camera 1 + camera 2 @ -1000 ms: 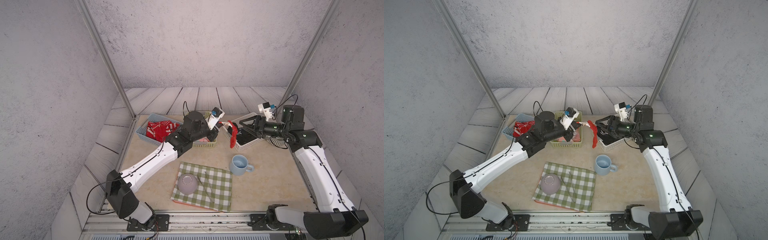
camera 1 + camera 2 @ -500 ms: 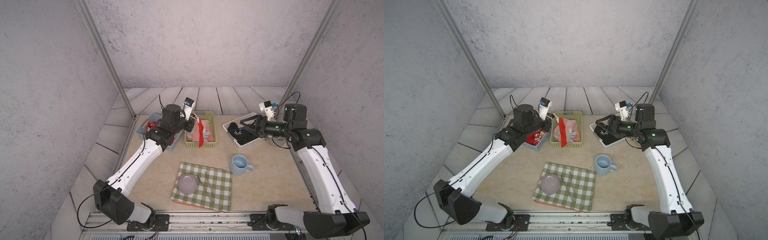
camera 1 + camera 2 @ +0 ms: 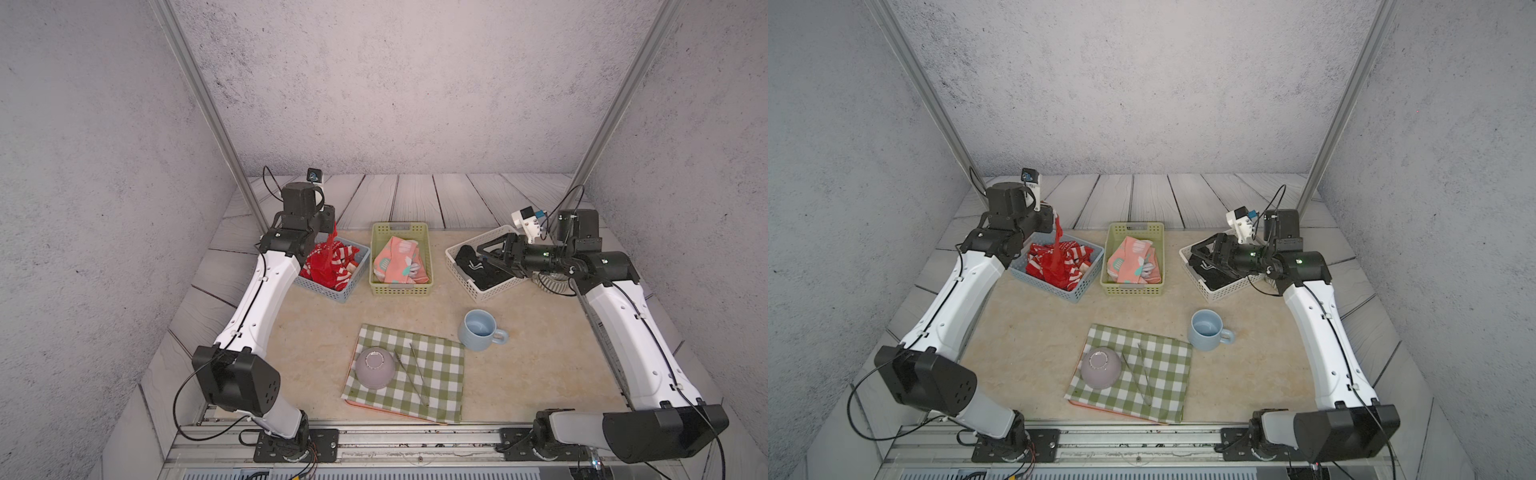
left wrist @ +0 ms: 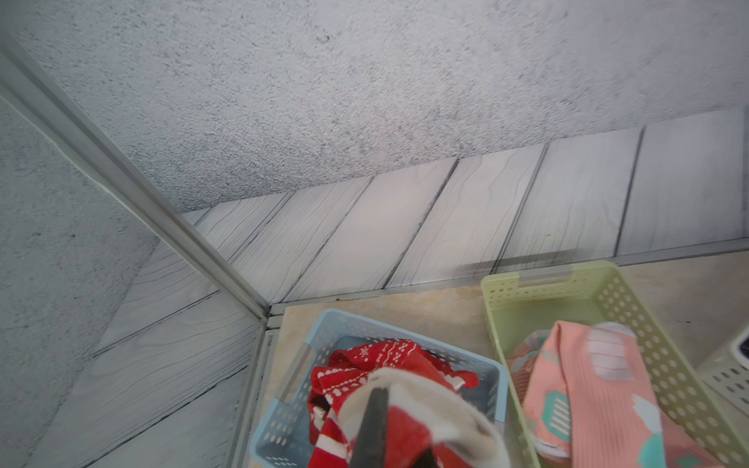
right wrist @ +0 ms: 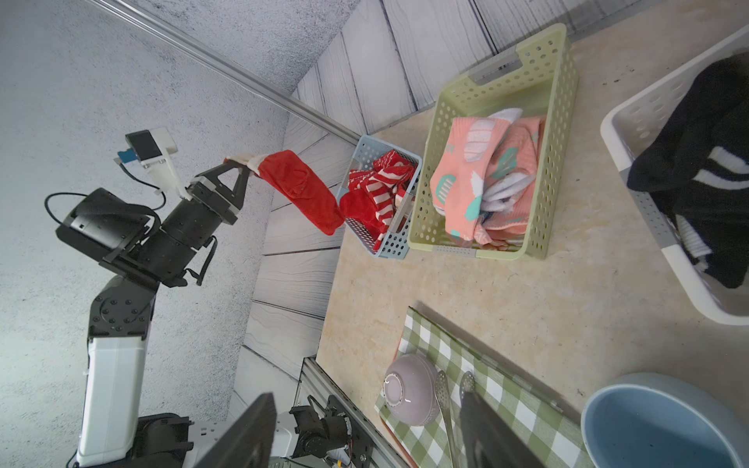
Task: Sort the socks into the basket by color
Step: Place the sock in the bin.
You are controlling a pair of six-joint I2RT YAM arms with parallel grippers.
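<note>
Red sock (image 3: 330,251) hangs from left gripper (image 5: 237,162), jaws clamped on cuff, over blue basket (image 3: 353,284), left of centre. Likely drop step; next: open jaws. Right gripper (image 3: 478,254) wide, empty.

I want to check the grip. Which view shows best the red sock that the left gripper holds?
The right wrist view: the red sock hangs full length from the left gripper. Both top views show a thin strip; the left wrist view only its cuff.
</note>
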